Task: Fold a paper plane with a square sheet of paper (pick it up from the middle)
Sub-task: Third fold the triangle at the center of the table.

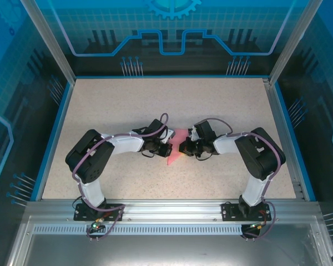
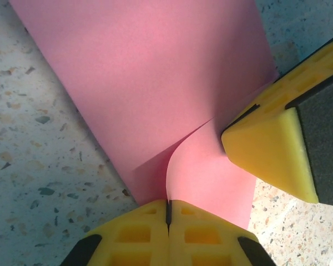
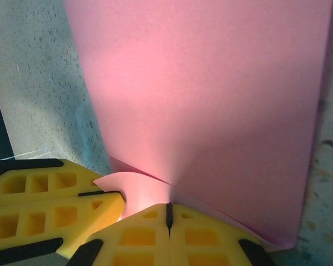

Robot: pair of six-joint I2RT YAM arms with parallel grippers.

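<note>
1. Pink-red and partly folded, the square sheet of paper lies at the centre of the top view on the speckled table. The left end effector and right end effector meet over it from either side.
2. In the left wrist view, the left end effector sits at bottom centre with its jaws together, clamped on a curled paper edge that runs into their seam. The right end effector's yellow tip touches the sheet at the right of the frame.
3. In the right wrist view, the right end effector sits at bottom centre, also closed and pinching the sheet's near layer. The left tip lies at lower left.
4. The step appears to be folding the sheet's edge over on the table. Both pinches should stay low and move slowly so the thin paper neither tears nor creases off-line.
</note>
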